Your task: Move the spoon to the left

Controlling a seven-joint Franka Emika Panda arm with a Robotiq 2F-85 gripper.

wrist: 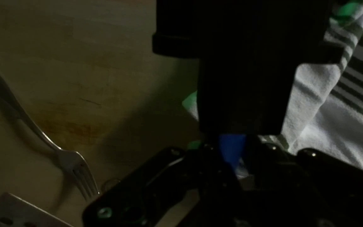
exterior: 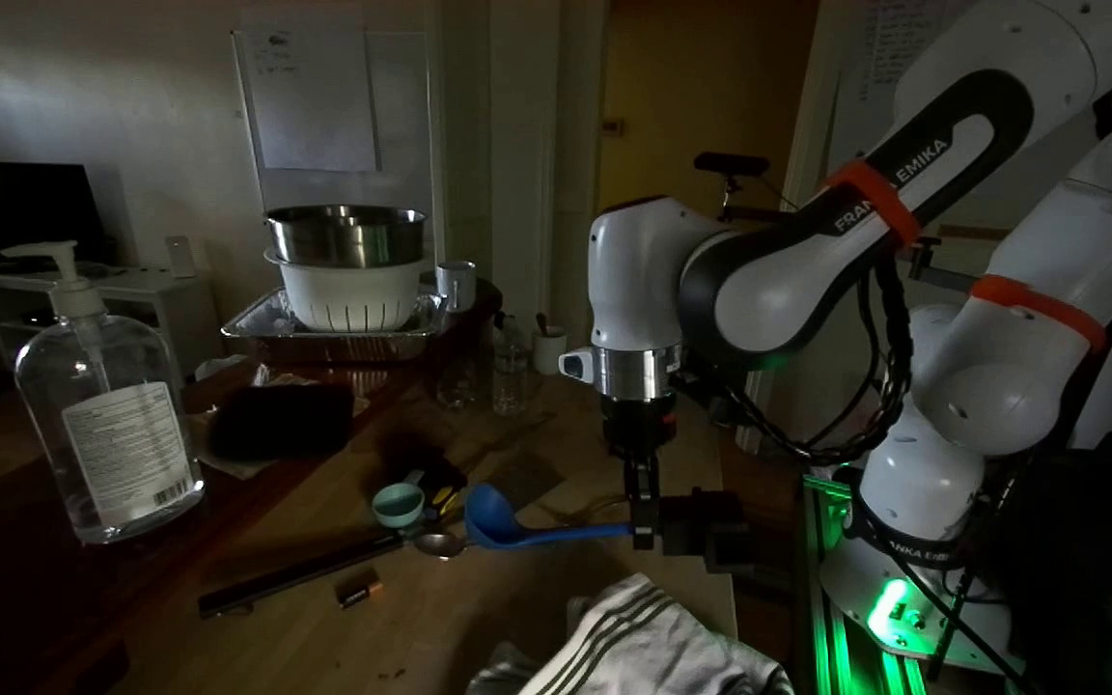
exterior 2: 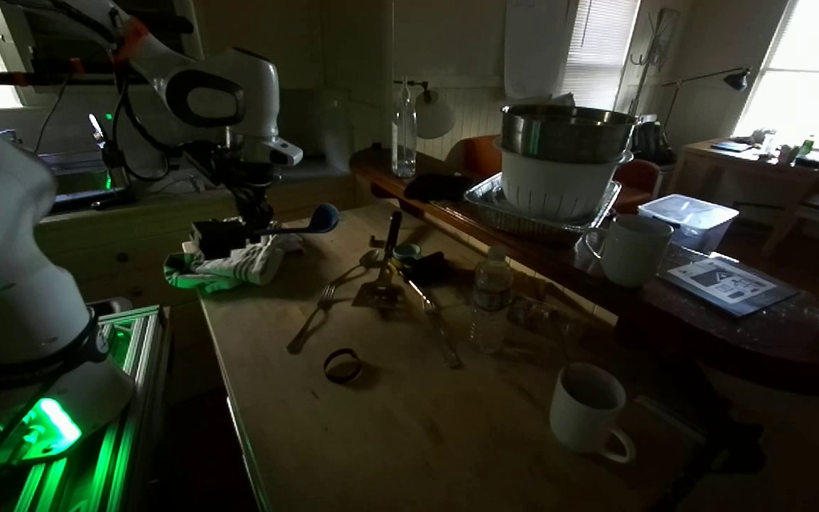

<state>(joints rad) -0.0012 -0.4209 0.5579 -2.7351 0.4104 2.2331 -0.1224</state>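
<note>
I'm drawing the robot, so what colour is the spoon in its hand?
The spoon is blue; it shows best in an exterior view.

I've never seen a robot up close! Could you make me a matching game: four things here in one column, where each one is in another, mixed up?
Things
1. blue spoon
2. steel bowl
3. striped cloth
4. white colander

Places
A. stacked on the white colander
B. in the foil tray
C. held by the gripper
D. bunched at the edge of the table

Pairs: 1-C, 2-A, 3-D, 4-B
</note>
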